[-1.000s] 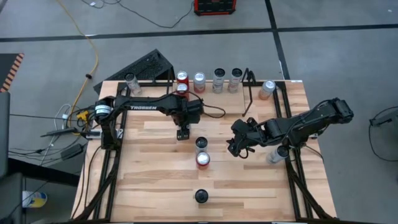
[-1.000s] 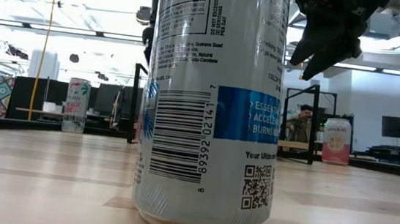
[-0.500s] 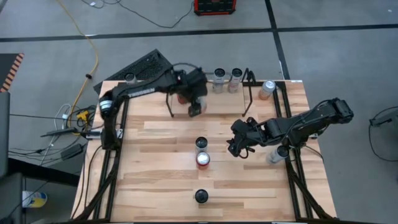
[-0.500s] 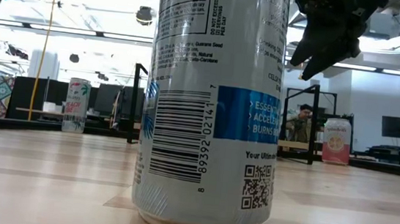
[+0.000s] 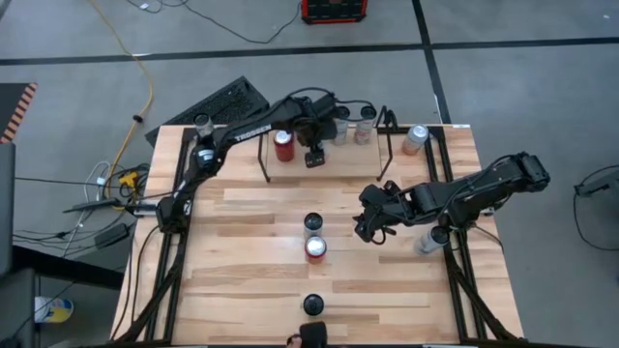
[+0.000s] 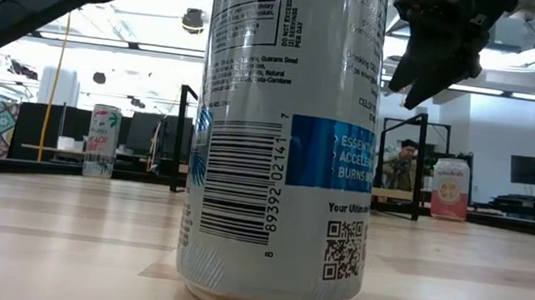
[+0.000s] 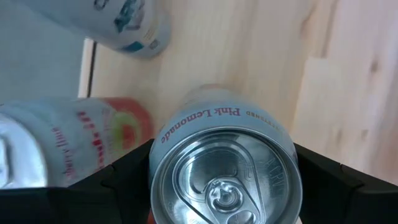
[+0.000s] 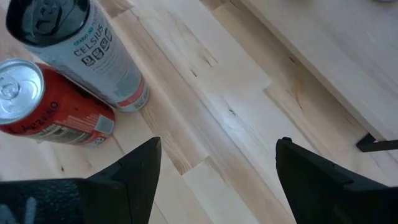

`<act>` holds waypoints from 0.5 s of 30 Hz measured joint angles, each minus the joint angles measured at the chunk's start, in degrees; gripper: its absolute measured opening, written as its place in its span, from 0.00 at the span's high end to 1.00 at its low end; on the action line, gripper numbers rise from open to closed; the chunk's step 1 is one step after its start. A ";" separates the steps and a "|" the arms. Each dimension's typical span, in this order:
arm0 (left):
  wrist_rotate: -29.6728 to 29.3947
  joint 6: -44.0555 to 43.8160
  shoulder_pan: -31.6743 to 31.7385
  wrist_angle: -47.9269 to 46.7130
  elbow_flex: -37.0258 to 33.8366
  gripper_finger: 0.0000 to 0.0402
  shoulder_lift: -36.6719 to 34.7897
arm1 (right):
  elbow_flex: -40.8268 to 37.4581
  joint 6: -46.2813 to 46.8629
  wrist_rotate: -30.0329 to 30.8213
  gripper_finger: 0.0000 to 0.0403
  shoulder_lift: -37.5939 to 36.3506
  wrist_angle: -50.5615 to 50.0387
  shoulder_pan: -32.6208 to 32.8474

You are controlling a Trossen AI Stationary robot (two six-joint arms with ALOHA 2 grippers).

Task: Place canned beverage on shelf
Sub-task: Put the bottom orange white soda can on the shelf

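Observation:
My left gripper [image 5: 314, 157] reaches to the far side of the table, at the near side of the shelf [image 5: 385, 145], and is shut on a silver "Pink Lemonade" can [image 7: 224, 143]. It sits between a red can [image 5: 283, 145] and two silver cans [image 5: 340, 126] that stand in the shelf. The arm hides the shelf's middle. My right gripper [image 5: 363, 227] hovers open and empty, right of the two cans at the table's middle [image 5: 314, 237]. My left gripper pinches the can between its two fingers [image 7: 124, 180], on opposite sides of the wall just below the top rim [image 7: 158, 165]. The fingers come from above, slanting down. The can stays upright with its lid up; whether its base rests on anything I cannot tell.
A can [image 5: 203, 126] stands at the far left corner and a pink one [image 5: 416, 138] right of the shelf. Another [image 5: 430, 237] stands by the right arm. A tall can [image 6: 278, 141] stands near the front edge. Bare wood lies left of the middle cans.
My left gripper has swung from the table's middle toward the far edge and a little to the right, rising slightly, to the shelf between the standing cans. My right arm has kept still.

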 joint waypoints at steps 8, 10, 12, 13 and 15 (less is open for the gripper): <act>-1.55 2.62 0.87 -1.63 -0.25 0.30 0.76 | 0.00 -0.22 -0.06 0.28 0.00 -0.49 0.11; -1.36 3.66 0.74 -1.74 -0.25 0.28 0.76 | 0.00 -0.22 -0.05 0.28 0.00 -0.49 0.11; -1.77 3.99 0.52 -1.82 -0.26 0.24 0.76 | 0.00 -0.21 -0.06 0.28 0.00 -0.46 0.11; -2.02 3.96 0.40 -1.81 -0.28 0.22 0.76 | 0.00 -0.21 -0.05 0.28 0.00 -0.41 0.11; -2.32 3.71 0.19 -1.95 -0.32 0.18 0.76 | 0.00 -0.18 -0.05 0.28 0.00 -0.38 0.11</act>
